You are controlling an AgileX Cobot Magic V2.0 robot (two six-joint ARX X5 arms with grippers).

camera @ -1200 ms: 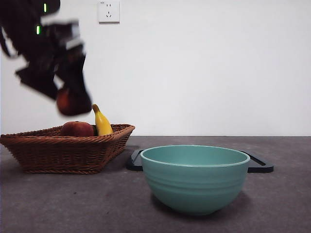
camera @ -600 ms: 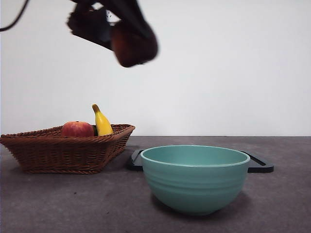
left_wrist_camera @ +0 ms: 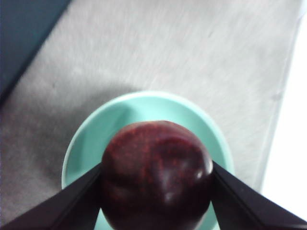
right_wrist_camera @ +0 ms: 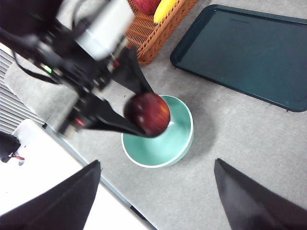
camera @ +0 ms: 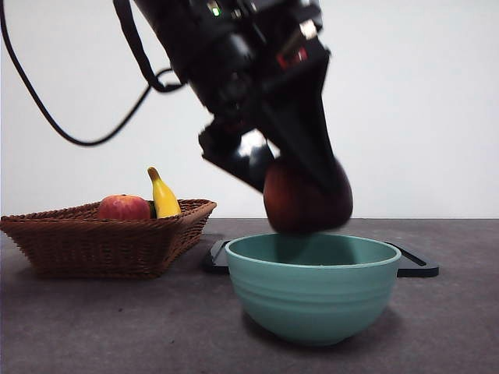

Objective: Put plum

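My left gripper [camera: 308, 195]: clenched on the plum [camera: 306, 196], one black jaw pressed against each side of the fruit, which bulges out between them. Plum: dark maroon, glossy, held in the air directly above the green bowl [camera: 313, 287], its underside just over the rim and clear of the bowl's floor. Bowl: straight beneath my jaws on the grey table [camera: 117, 327]. Dark tray [right_wrist_camera: 249, 50]: behind the bowl. Wicker basket [camera: 101, 238]: off to one side, holding an apple [camera: 123, 207] and a banana [camera: 162, 195]. My right gripper [right_wrist_camera: 156, 191]: high above, jaws spread wide, grasping nothing.
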